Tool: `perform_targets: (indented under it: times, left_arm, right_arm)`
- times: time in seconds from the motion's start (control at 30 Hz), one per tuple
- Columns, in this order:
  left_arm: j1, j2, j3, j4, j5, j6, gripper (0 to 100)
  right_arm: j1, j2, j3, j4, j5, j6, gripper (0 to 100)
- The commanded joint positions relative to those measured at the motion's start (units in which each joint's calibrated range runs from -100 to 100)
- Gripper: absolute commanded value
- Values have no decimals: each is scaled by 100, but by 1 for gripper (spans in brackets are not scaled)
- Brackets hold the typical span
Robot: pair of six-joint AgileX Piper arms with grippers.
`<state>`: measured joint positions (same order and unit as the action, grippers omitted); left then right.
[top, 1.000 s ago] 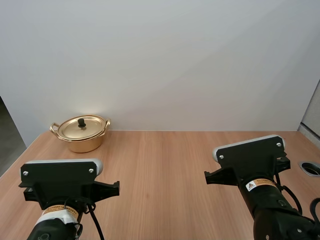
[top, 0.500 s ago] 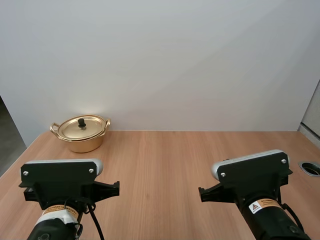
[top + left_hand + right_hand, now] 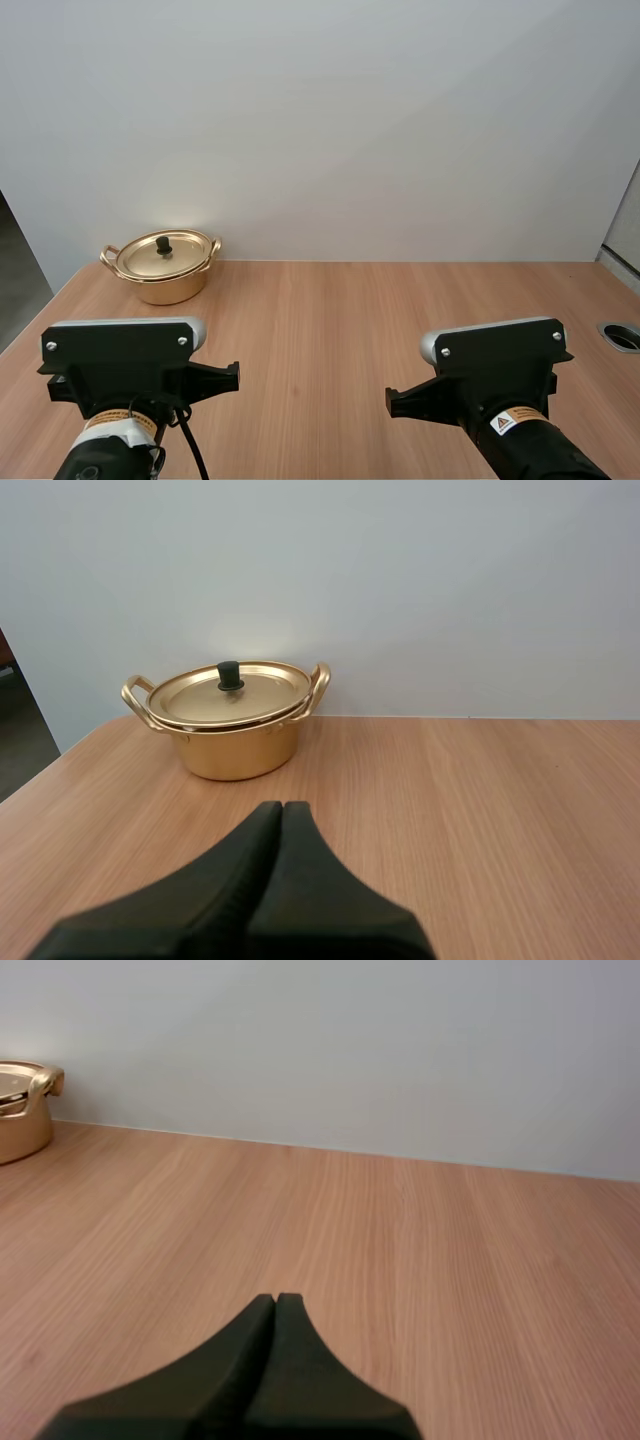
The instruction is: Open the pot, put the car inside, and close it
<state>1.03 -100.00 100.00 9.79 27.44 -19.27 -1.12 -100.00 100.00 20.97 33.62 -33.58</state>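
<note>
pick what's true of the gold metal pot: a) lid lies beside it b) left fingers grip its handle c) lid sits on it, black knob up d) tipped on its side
c: the gold metal pot stands upright with its round gold lid seated on it, black knob up; the left fingers lie shut, apart from it.

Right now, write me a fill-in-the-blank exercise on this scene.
The lid sits ___ the pot.
The left claw is ___.
In the high view, the pot stands at the table's far ___ corner.
The right claw holds ___.
Missing words: on; shut; left; nothing.
</note>
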Motion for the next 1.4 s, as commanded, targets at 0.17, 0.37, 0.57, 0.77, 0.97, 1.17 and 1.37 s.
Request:
perform_targets:
  times: [0.17,0.37,0.57,0.77,0.97,1.17,1.37]
  left_arm:
    - [4,0,0,0,-6,0,0]
    - [4,0,0,0,-6,0,0]
    - [4,0,0,0,-6,0,0]
    - [4,0,0,0,-6,0,0]
    - [4,0,0,0,-6,0,0]
    - [4,0,0,0,-6,0,0]
    - [4,0,0,0,-6,0,0]
  right_arm:
    - [59,0,0,-1643,-211,1790,0]
    - [65,0,0,-1916,-234,1841,0]
    - [65,0,0,-2038,-331,1841,0]
    - [65,0,0,-1737,-768,1904,0]
    - [65,0,0,-1820,-344,2255,0]
    - [95,0,0,-2020,-243,2279,0]
    - [125,0,0,-2053,-243,2279,0]
